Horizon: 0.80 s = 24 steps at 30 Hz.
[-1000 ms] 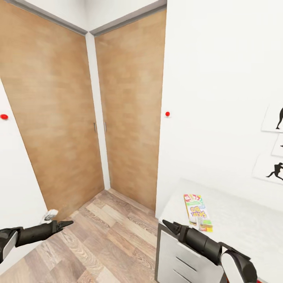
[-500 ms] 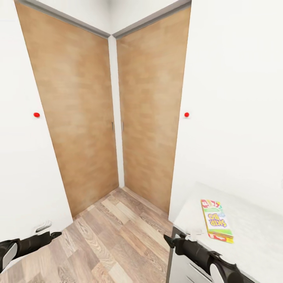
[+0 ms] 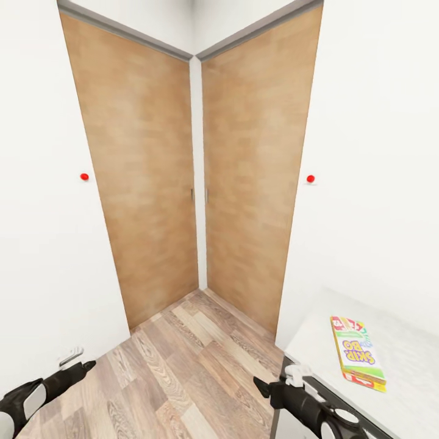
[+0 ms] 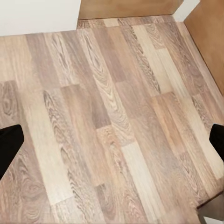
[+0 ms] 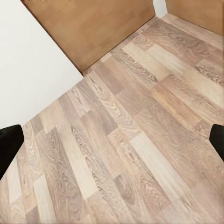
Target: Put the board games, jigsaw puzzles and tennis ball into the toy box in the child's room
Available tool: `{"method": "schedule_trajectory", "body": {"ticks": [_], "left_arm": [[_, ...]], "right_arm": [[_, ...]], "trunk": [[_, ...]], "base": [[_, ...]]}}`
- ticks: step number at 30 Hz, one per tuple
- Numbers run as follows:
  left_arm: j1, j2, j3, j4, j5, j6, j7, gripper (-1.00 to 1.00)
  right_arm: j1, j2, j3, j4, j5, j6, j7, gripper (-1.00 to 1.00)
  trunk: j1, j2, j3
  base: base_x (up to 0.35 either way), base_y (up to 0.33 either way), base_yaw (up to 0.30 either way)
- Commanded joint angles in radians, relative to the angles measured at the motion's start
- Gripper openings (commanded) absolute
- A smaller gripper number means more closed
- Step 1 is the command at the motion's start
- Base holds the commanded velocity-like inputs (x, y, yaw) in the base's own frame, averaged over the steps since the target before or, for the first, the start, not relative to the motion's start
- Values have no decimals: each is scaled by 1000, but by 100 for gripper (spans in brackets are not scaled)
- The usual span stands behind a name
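Wood-grain doors [image 3: 152, 183], plank floor [image 3: 189, 366], flat board game [image 3: 358, 352], pale speckled table [image 3: 408, 378]

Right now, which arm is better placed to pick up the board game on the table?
Probably the right. The right gripper sits beside the table edge, close to the board game; the left gripper hangs over the floor across the room.

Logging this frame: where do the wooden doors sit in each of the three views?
Head view: the wooden doors fill the middle, meeting at the room's corner.
Left wrist view: strips of door at the far end of the planks.
Right wrist view: a door panel past the planks, next to the white wall.
Shared landmark: the wood-plank floor running up to the doors.
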Motion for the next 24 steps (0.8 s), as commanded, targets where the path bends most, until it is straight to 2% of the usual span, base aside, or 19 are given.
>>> {"method": "schedule_trajectory", "body": {"ticks": [1,7,8,15,23,24], "left_arm": [[0,-3,3,6,10,3,-1,100],[1,-19,5,48,4,-25,4,100],[1,-21,4,54,3,-31,4,100],[20,-31,4,67,2,-50,4,100],[109,-62,4,71,2,-207,3,100],[109,-62,4,71,2,-207,3,100]], "right_arm": [[0,0,1,8,-7,-7,-1,100],[0,5,3,122,-5,-90,-4,100],[0,6,5,165,-4,-103,-10,100],[0,9,24,281,-3,-122,-71,100],[0,45,33,358,-2,-143,-142,100],[0,45,33,358,-2,-143,-142,100]], "trunk": [[0,-1,0],[0,-1,-1],[0,-1,-1],[0,-1,-7],[0,-1,-18],[0,-1,-19]], "base": [[0,0,29],[0,0,12],[0,0,4],[0,0,36],[0,0,89],[0,0,101]]}}
